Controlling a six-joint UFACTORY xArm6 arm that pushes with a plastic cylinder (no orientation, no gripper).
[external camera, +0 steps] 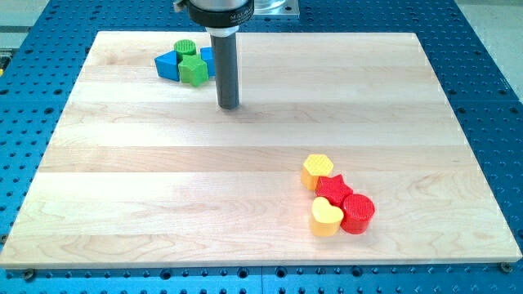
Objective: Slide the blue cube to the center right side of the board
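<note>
So my tip (228, 106) is sitting on the board (245, 237) in the upper-left part, a bit to the view's right and slightly below a little clump of blue and green blocks. There's no pincer on this rig at all, just the plain dark rod, so nothing is being held; it's only touching the wood.

The blue cube (207, 58) is hanging out near the view's top left, and the rod is covering part of it, so I'm only seeing a sliver of it just left of the rod. It's looking like it's touching the green star (194, 70), which is sitting right in front of it. Left of that is a blue triangle (167, 65), also pressed up against the star, and a green cylinder (185, 48) is sitting behind them, toward the top edge. My tip isn't actually touching the cube; it's looking more than a cube's width in front of it.

Way over at the lower right, well apart from all that, another cluster is sitting: a yellow hexagon (317, 171), a red star (333, 189) right below it, a yellow heart (326, 216) and a red cylinder (358, 212) side by side, all bunched together.
</note>
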